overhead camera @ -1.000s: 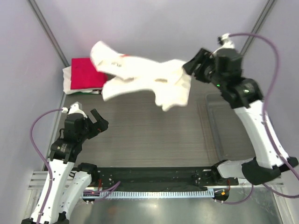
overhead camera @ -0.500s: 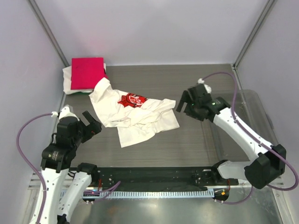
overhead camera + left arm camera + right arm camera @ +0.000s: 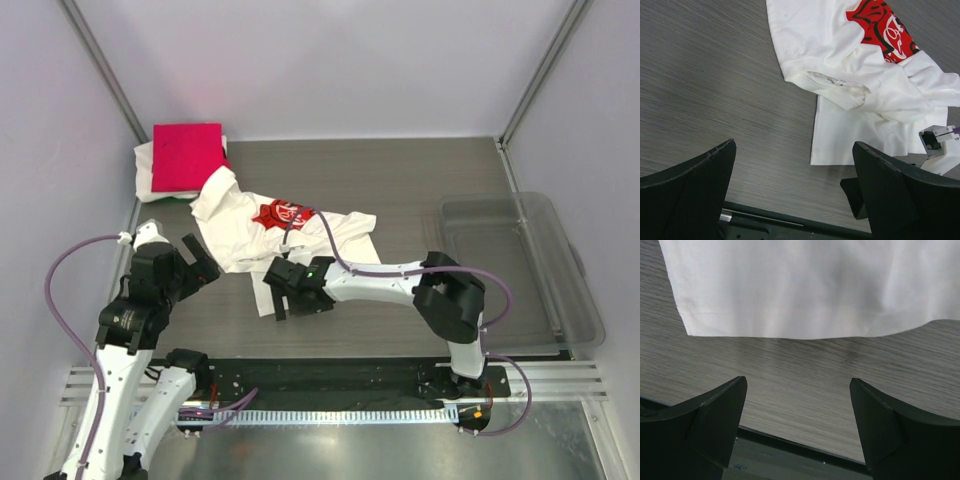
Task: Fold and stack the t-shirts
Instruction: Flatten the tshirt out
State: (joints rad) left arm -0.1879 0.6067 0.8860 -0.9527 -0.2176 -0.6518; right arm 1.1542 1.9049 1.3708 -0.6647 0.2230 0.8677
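Observation:
The white t-shirt with the red Coca-Cola print (image 3: 300,240) lies crumpled on the table left of centre. It also shows in the left wrist view (image 3: 865,75), print (image 3: 885,30) facing up. The folded crimson-pink t-shirt (image 3: 187,157) rests on another white t-shirt (image 3: 145,178) at the back left. My right gripper (image 3: 297,305) is open and empty, low over the table just in front of the shirt's near hem (image 3: 810,285); the hem lies beyond its tips (image 3: 797,425). My left gripper (image 3: 205,258) is open and empty left of the shirt, above bare table (image 3: 795,195).
A clear plastic tub (image 3: 575,300) stands at the right edge. The black base rail (image 3: 330,375) runs along the near edge, close below the right gripper. The right arm stretches across the table's middle. Purple walls enclose the table.
The right gripper let the white printed shirt drop from the air onto the table, then swung left and down to its near hem. The left arm barely moved.

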